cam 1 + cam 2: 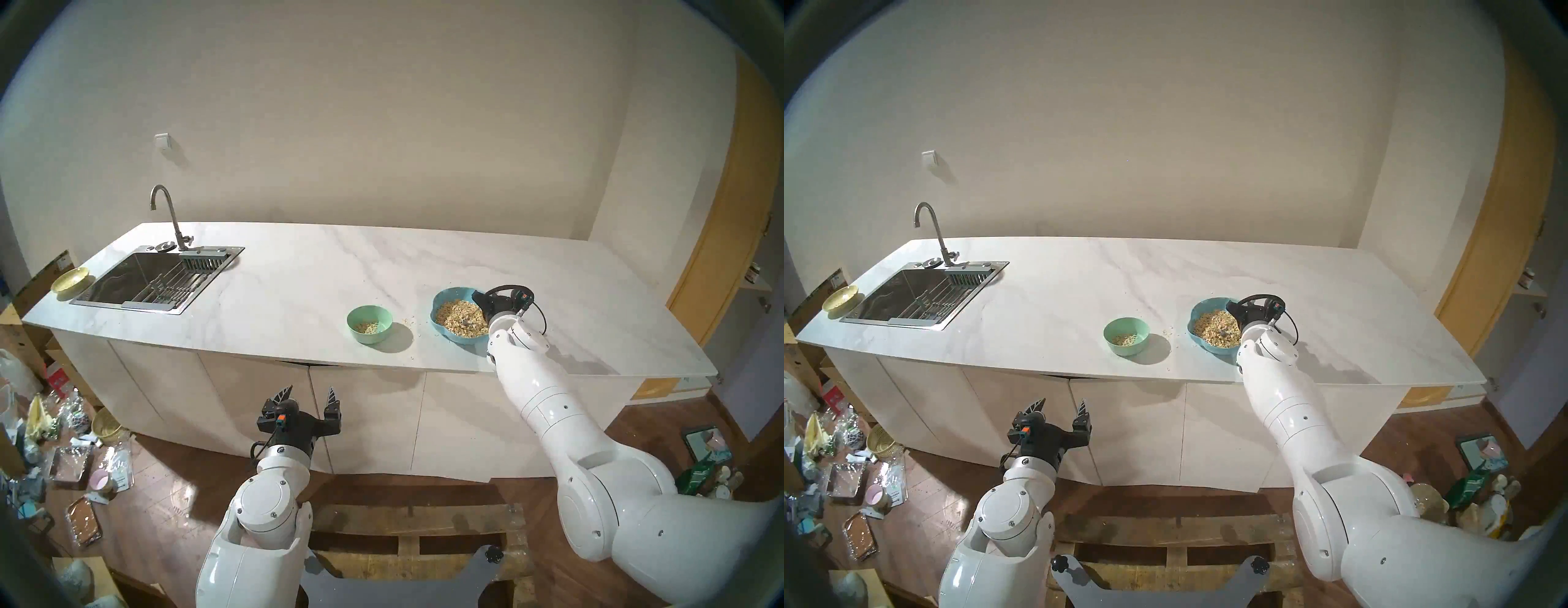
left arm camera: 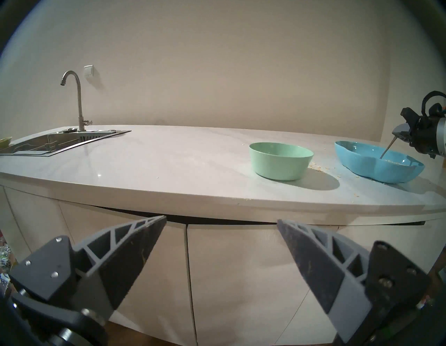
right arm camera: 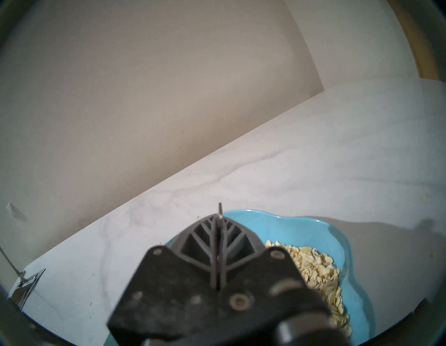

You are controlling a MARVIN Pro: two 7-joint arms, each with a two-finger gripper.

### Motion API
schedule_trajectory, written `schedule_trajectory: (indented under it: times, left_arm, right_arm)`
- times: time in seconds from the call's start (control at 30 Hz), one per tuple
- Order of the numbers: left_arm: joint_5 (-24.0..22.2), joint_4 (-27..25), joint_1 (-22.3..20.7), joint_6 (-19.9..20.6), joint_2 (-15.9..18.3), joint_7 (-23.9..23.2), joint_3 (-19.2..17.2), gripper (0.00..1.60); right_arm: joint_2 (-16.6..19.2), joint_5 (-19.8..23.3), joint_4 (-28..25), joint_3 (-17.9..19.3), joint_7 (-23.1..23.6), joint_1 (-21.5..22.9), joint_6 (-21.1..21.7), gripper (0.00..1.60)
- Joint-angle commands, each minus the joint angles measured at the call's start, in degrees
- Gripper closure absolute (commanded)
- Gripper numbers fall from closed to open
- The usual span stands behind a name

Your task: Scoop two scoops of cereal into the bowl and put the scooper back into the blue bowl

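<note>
The wide light-blue scalloped bowl [image 1: 449,294] sits at the counter's right front and holds a heap of tan cereal flakes [image 1: 456,314]. My right gripper [image 1: 479,297] hovers over its right rim, shut on the silver spoon's handle [image 2: 387,148]. The spoon slants down into the cereal, and its head [image 1: 468,322] lies among the flakes. In the right wrist view the handle's end [image 3: 220,210] pokes out past the closed fingers. The small mint-green bowl [image 1: 369,323] stands to the left with a little cereal [image 1: 367,327] in it. My left gripper [image 1: 309,395] is open and empty, below the counter's front edge.
Loose flakes [image 1: 409,320] lie scattered on the counter between the two bowls. A steel sink [image 1: 144,280] with a faucet [image 1: 169,216] is at the far left, with a yellow-green dish [image 1: 70,280] beside it. Clutter covers the floor at left [image 1: 63,446].
</note>
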Motion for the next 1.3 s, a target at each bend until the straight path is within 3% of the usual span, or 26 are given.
schedule_trajectory:
  times: [0.0,0.1,0.5,0.7,1.27]
  left_arm:
    - [-0.1,-1.5,-0.2,-0.3,0.0,-0.3,0.1,0.00]
    - [-0.1,-1.5,-0.2,-0.3,0.0,-0.3,0.1,0.00]
    - [-0.1,-1.5,-0.2,-0.3,0.0,-0.3,0.1,0.00]
    - [-0.1,-1.5,-0.2,-0.3,0.0,-0.3,0.1,0.00]
    - [-0.1,-1.4,-0.3,-0.3,0.0,-0.2,0.2,0.00]
  right_arm:
    - [-0.6,0.9,-1.5,0.3,0.1,1.2,1.3,1.60]
    - [-1.4,3.6,-1.4,2.0,0.1,1.5,3.5,1.60]
    - [-2.2,6.0,0.3,4.3,-0.1,2.9,6.1,1.60]
    - [-2.5,7.4,3.6,5.9,-0.2,5.0,6.9,1.60]
    - [-0.9,8.3,5.6,7.3,0.3,8.4,9.1,1.60]
